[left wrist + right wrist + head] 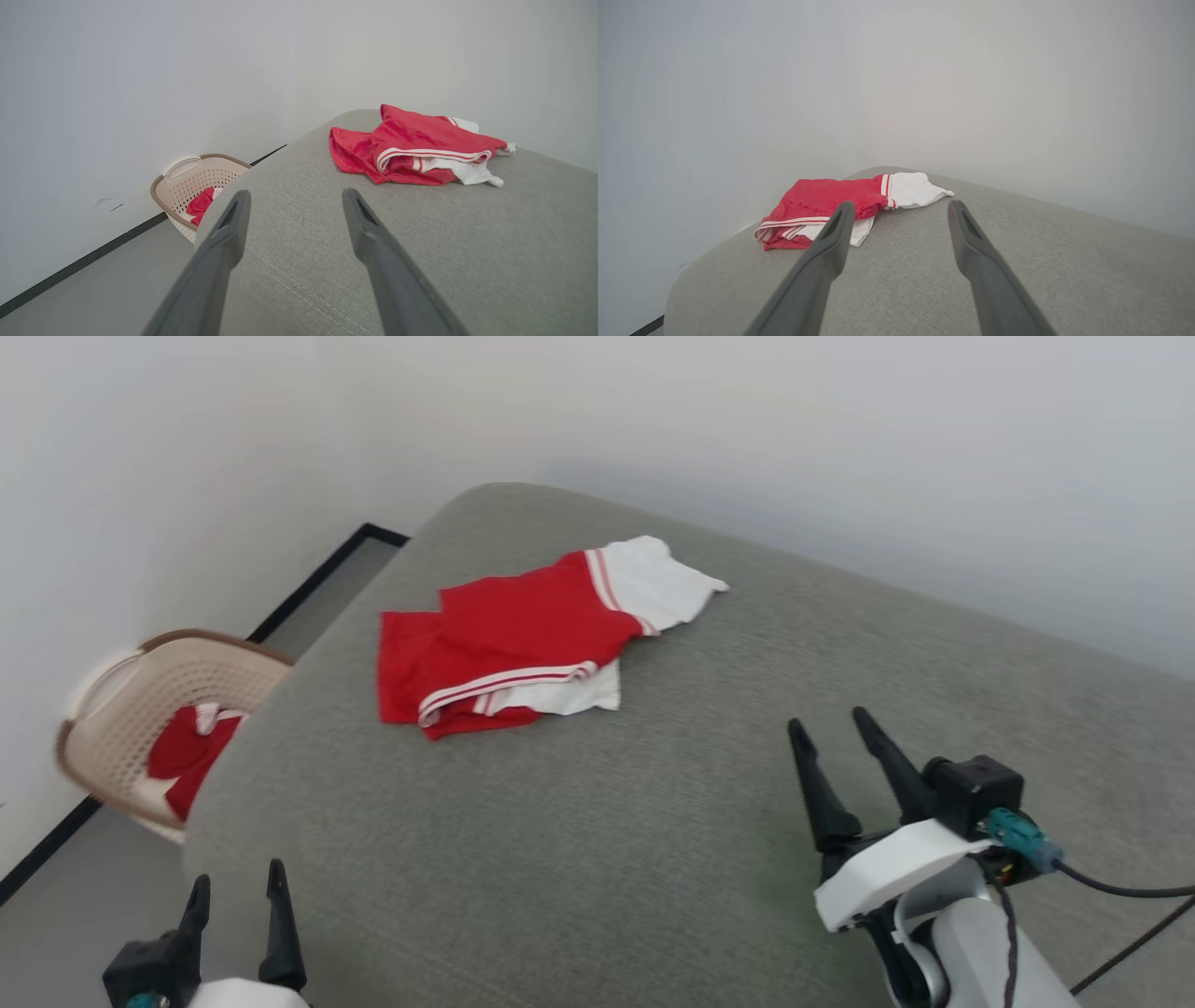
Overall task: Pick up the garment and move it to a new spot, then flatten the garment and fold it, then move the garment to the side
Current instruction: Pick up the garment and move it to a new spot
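The left fingers [232,235] and the right fingers [971,242] both stand apart and empty over the grey cushion [653,821], the rumpled red-and-white shirt [509,644] lying well beyond their tips.

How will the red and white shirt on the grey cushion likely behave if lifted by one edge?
The garment lies in soft overlapping folds, so it is probably floppy and would drape and unfold when lifted. It looks thin, so likely light. The cushion has a woven texture, so pushing may bunch the fabric rather than slide it.
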{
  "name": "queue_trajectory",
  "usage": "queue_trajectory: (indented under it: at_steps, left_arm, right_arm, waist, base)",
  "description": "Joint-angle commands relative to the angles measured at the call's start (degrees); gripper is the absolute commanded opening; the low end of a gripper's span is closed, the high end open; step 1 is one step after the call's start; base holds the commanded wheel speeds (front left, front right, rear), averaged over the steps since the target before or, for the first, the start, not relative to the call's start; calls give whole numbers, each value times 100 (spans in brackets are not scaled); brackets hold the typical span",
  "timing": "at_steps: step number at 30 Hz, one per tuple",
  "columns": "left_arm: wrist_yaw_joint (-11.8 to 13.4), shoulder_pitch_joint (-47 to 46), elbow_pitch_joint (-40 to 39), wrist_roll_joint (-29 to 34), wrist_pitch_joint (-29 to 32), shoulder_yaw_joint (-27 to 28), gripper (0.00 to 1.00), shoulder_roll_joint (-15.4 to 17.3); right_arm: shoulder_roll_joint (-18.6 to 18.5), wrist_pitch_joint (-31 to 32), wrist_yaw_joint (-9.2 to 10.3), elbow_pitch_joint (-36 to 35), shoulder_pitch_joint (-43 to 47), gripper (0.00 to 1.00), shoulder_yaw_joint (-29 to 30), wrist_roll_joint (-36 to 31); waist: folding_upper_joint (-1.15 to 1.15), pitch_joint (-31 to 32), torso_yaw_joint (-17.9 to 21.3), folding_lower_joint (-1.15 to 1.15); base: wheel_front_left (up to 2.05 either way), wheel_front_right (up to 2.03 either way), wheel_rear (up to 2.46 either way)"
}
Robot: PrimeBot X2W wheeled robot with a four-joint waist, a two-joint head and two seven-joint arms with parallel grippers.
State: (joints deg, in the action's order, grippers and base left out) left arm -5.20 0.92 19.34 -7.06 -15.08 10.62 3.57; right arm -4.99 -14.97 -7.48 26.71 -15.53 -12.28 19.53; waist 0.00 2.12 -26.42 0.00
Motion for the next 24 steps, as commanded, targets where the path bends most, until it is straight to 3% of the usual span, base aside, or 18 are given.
queue_trajectory:
  at_steps: [1,9,14,21,24]
  left_arm:
    - [34,68,-54,-21,-12,15,100,-15]
    - [99,254,-272,-78,-12,-22,100,-55]
    - [1,28,-210,-52,-12,-151,100,-60]
    - [-191,-1176,390,158,-11,-778,100,394]
    - [-225,-1957,981,-125,209,-1190,100,696]
  right_arm:
    - [29,-28,-2,25,-7,100,-33,55]
    - [86,-28,-2,77,-116,100,-289,138]
    - [59,-28,-2,142,-153,100,-350,143]
    - [-124,-29,-2,144,-345,100,-389,94]
    - [-204,-29,-2,97,-481,100,-372,73]
  waist:
    - [0,16,-165,0]
    - [0,-11,-220,0]
    - [0,-95,89,0]
    - [0,-635,774,0]
    - [0,-960,1098,0]
  base:
    - [0,0,0]
    - [0,0,0]
    - [0,0,0]
    - [0,0,0]
    - [0,0,0]
